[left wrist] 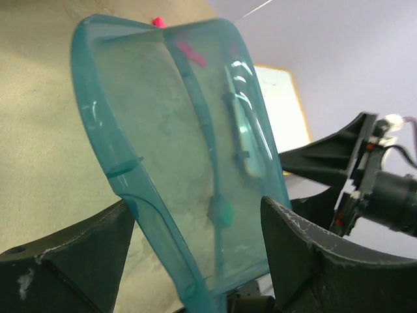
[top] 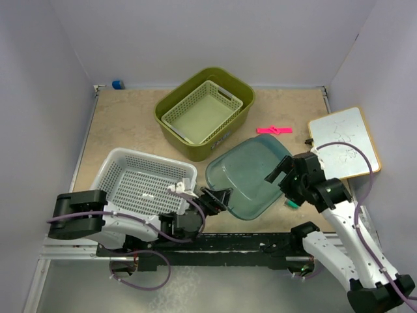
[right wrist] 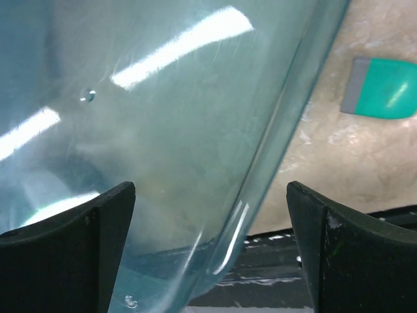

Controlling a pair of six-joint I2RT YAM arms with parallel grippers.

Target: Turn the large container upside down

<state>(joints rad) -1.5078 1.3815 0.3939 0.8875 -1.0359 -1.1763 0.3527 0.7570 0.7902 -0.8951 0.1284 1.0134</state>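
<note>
**Large container [top: 251, 179] straddled at two edges**

The teal, see-through tub rests on the table [top: 130, 130], between the white basket [top: 140, 182] and the whiteboard [top: 342, 143], just in front of the olive bin [top: 205, 114]. The left gripper [top: 218, 197] has its jaws either side of the near-left corner; they do not pinch it. The right gripper [top: 285, 175] stands spread wide around the right rim, one finger clear of it.

The left arm [top: 117, 218] is laid low and stretched forward, its gripper [top: 215, 197] open around the edge of the large container [top: 251, 176], which is not pinched between the fingers [left wrist: 71, 254]. The right arm [top: 345, 222] is bent at the elbow, its gripper [top: 281, 171] held spread wide.
</note>
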